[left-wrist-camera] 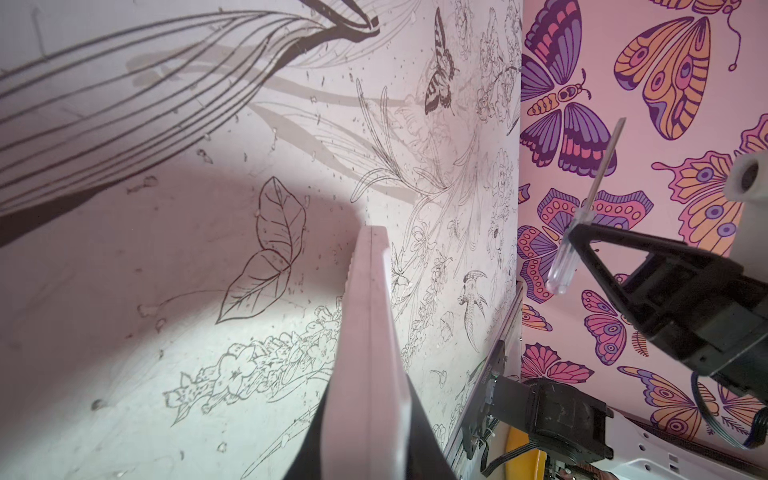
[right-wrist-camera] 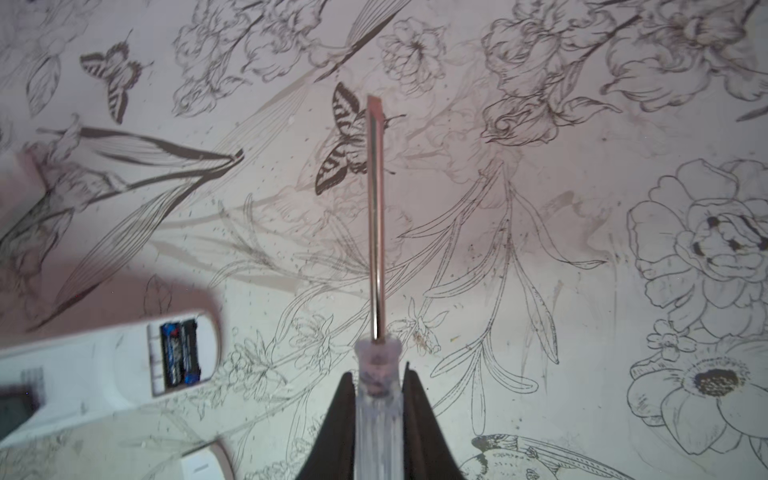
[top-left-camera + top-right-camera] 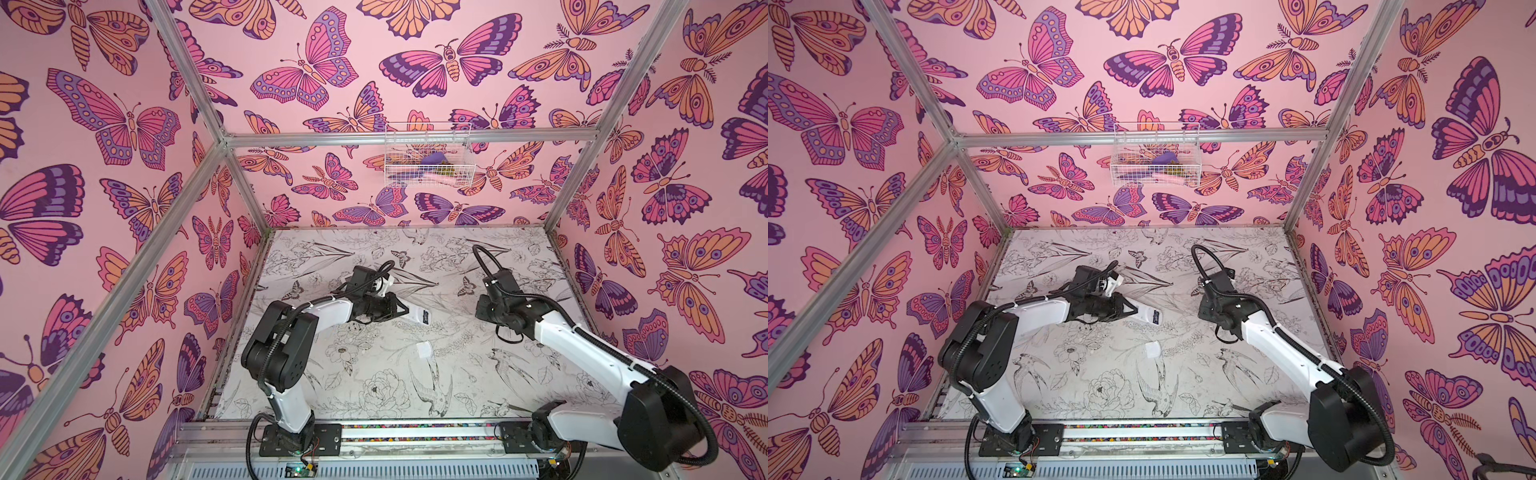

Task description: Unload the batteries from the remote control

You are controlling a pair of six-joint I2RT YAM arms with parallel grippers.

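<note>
Remote (image 3: 419, 316) is pinched in my left tool (image 3: 402, 310), the two black fingers (image 1: 428, 449) clamped on its flat faces. In the left wrist view I see it edge-on between them. It is white, held off the bench (image 3: 478, 374) with its shadow below, and its free end points toward my right arm in both top views (image 3: 1148, 316).

Batteries (image 2: 179, 353) are inside the remote, in the open compartment (image 2: 183, 351) near that free end. They are dark cells with blue marks lying side by side, seen in the right wrist view only and too small to make out in the top views. None are out on the bench that I can see.

My right tool (image 2: 378, 382) is pressed together on a screwdriver (image 2: 376, 228), gripping the clear plastic handle. The metal shaft sticks straight out past the fingertips, flat tip forward. The tip is well apart from the remote, which sits off to the side of the shaft in the right wrist view. The left wrist view shows the same grip from the side, with the shaft (image 1: 598, 183) angled up against the pink wall.

A small white cover plate (image 3: 424, 350) lies flat on the bench, nearer the front edge than the remote and roughly between the two arms, touching nothing. It shows in both top views (image 3: 1153, 350).

A wire basket (image 3: 428, 156) hangs on the back wall with some small items in it that I cannot identify.
</note>
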